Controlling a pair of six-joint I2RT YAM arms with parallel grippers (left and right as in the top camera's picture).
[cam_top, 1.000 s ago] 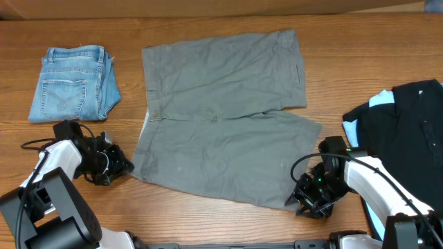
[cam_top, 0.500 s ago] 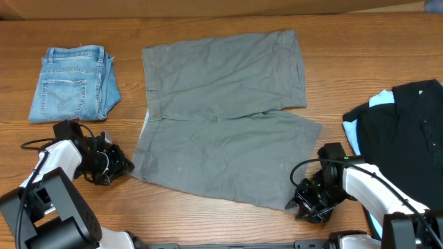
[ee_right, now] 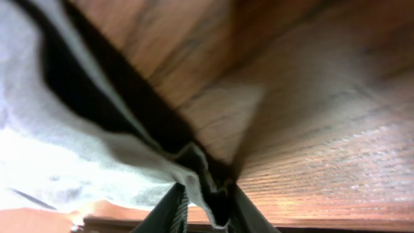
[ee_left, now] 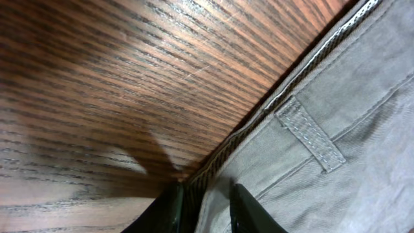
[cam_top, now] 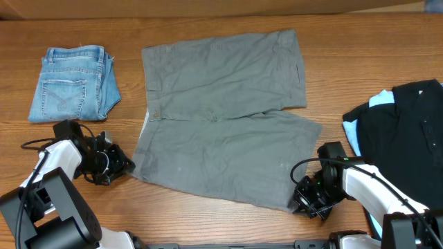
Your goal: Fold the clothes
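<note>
The grey-khaki shorts lie spread flat on the table, waistband at the left, legs to the right. My left gripper is at the near waistband corner; in the left wrist view its fingers are partly open around the waistband edge. My right gripper is at the near leg's hem corner; in the right wrist view its fingers are closing on the hem, which is lifted slightly off the wood.
Folded blue denim shorts lie at the far left. A black and light blue garment pile lies at the right, close to my right arm. The table's front edge is below both grippers.
My right gripper has lowered slightly at the hem corner. The left arm and the shorts have not visibly moved.
</note>
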